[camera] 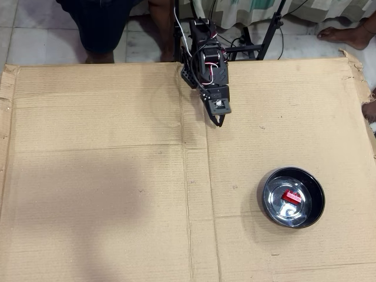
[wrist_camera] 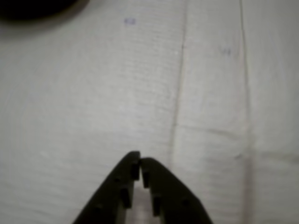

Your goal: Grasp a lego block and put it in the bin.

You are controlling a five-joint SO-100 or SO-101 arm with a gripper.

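Note:
In the overhead view a small red lego block (camera: 291,197) lies inside the bin (camera: 272,205), a round shiny dark steel bowl at the lower right of the cardboard. My gripper (camera: 218,122) hangs near the arm's base at the top centre, far up and left of the bowl. In the wrist view the black gripper (wrist_camera: 140,163) enters from the bottom edge with its fingertips together and nothing between them. A dark curved edge of the bin (wrist_camera: 32,8) shows at the top left of the wrist view.
A large sheet of brown cardboard (camera: 106,176) covers the work surface, with a fold line running down its middle. A person's legs (camera: 103,26) and a bare foot (camera: 352,32) are beyond the far edge, beside stand legs and cables.

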